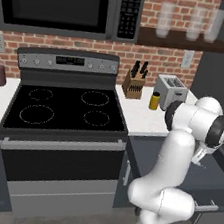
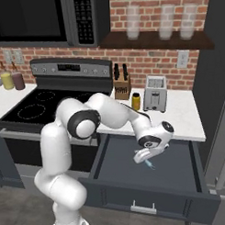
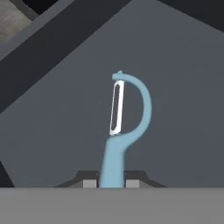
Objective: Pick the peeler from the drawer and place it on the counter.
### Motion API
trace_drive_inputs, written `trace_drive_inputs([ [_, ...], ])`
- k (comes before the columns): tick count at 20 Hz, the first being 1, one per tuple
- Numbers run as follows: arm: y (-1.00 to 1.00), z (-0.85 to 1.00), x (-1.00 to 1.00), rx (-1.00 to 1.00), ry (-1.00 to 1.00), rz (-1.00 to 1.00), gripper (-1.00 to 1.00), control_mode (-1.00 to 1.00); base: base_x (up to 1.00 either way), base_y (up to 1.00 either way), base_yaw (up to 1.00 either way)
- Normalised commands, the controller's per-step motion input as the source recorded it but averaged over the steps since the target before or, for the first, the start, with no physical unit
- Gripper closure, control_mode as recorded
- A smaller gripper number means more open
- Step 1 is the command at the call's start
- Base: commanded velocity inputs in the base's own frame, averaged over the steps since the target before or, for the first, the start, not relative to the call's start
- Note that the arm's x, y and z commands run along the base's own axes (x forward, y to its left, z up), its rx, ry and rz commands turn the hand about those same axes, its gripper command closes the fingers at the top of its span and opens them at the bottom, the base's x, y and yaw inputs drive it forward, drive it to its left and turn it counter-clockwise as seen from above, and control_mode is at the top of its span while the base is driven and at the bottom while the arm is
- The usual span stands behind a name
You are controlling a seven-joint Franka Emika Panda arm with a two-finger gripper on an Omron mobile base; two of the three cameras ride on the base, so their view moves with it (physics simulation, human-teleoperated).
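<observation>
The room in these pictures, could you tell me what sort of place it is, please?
A simulated home kitchen, most likely: a black glass stove under a microwave, a toaster and knife block on the white counter, and an open drawer.

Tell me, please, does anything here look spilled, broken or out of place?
Nothing stands out. The drawer is pulled open, the peeler sits between the gripper fingertips inside it, and nothing looks spilled or damaged.
</observation>
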Motion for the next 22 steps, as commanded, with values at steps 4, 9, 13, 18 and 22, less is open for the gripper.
trace_drive_inputs([
  [4,0.00,1.00,-0.03,0.00,-0.18,0.13,1.00,-1.00,0.00,0.00,0.00],
  [9,0.19,1.00,0.36,0.00,-0.19,0.10,1.00,-1.00,0.00,0.00,0.00],
  [13,0.51,0.78,0.74,0.00,-0.14,0.05,1.00,-1.00,0.00,0.00,0.00],
  [18,0.67,0.18,1.00,0.00,-0.01,0.03,1.00,-1.00,0.00,0.00,0.00],
  [22,0.52,-0.08,0.99,0.00,0.00,0.03,1.00,-1.00,0.00,0.00,0.00],
])
